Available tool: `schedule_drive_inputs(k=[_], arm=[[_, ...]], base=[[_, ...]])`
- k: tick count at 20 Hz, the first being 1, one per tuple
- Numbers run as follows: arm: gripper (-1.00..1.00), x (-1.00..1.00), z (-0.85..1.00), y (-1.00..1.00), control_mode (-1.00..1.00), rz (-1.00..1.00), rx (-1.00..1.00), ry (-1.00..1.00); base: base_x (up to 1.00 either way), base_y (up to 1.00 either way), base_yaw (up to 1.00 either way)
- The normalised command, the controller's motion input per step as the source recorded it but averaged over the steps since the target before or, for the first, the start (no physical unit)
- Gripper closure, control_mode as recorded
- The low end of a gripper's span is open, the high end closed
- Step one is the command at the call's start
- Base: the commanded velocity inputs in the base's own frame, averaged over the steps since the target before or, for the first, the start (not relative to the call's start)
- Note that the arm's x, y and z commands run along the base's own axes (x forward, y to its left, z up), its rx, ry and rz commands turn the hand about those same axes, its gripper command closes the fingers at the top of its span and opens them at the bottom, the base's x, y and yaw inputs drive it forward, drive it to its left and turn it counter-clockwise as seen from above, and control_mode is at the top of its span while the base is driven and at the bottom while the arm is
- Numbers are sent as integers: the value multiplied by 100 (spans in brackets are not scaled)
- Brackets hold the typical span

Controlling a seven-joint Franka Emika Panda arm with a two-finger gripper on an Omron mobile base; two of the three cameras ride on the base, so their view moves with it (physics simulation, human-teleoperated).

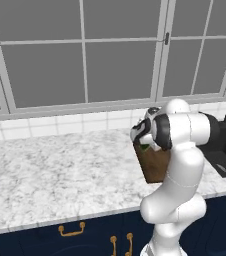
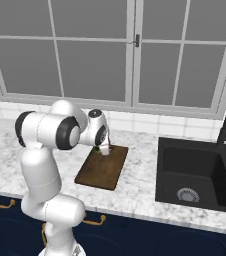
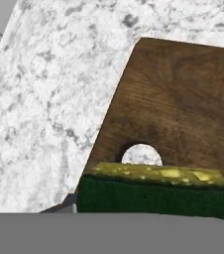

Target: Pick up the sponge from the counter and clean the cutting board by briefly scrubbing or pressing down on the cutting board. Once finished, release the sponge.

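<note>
Your end effector [image 2: 104, 149] hangs low over the far end of the cutting board [image 2: 104, 169], clamped on the sponge [image 3: 153, 194], whose yellow face and dark green side sit at the bottom of the hand view, just in front of the board's small hole [image 3: 141, 155]. You see the brown board lying on the marbled table [image 1: 60, 170] near its back edge, below the window [image 1: 85, 50], its long sides running toward the front edge. A black sink [image 2: 195, 175] is set into the table, well to the board's right.
</note>
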Motion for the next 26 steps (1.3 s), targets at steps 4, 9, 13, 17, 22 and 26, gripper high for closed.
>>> schedule_drive_inputs(k=[4, 9, 13, 17, 22, 26], arm=[[100, 10, -33, -52, -100, -6, -2, -14], [100, 0, -37, -57, -100, -10, -7, -4], [100, 0, -30, -61, -100, -10, -7, -1], [100, -1, -33, -69, -100, -10, -4, 0], [100, -24, -31, -73, -100, -10, -2, -4], [100, -69, -20, -56, -100, -6, 0, -19]], base=[[0, 0, 0], [0, 0, 0], [0, 0, 0], [0, 0, 0], [0, 0, 0], [0, 0, 0]])
